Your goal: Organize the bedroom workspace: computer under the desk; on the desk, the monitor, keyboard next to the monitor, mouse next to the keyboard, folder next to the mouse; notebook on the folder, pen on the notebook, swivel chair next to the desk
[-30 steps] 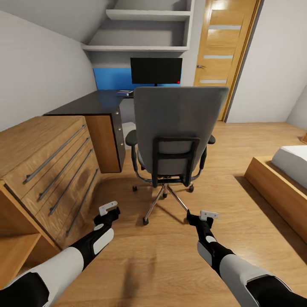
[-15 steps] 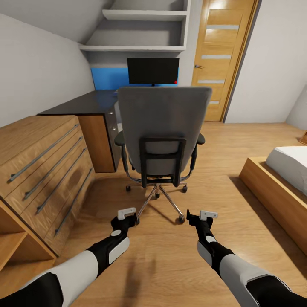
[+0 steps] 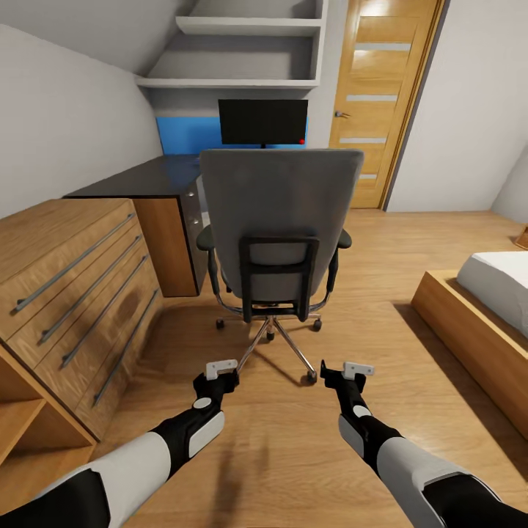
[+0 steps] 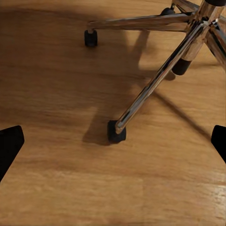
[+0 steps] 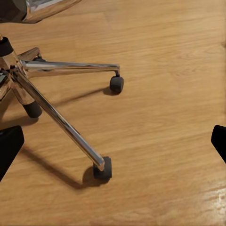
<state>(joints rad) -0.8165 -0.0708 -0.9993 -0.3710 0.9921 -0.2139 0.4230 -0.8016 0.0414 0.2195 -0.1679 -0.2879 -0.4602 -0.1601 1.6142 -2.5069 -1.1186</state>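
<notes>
The grey swivel chair [image 3: 282, 213] stands in the middle of the head view with its back towards me, its chrome base [image 3: 273, 339] just beyond my hands. Behind it the black monitor [image 3: 262, 122] stands on the black desk [image 3: 139, 183]. The chair back hides the seat and the desk's middle, so the folder, keyboard, mouse, notebook, pen and computer are out of sight. My left gripper [image 3: 220, 372] and right gripper [image 3: 345, 372] hang open low over the floor, each short of a chrome leg [image 4: 155, 84] [image 5: 56, 113] and holding nothing.
A wooden chest with long bar handles [image 3: 73, 271] lines the left side. A bed in a wooden frame [image 3: 477, 315] stands at the right. A wooden door [image 3: 381, 95] is at the back right, with wall shelves [image 3: 242, 55] above the desk.
The view shifted a second ago, leaving the chair more central. My left gripper has swung inward towards the chair base. Over the last half second almost nothing moved.
</notes>
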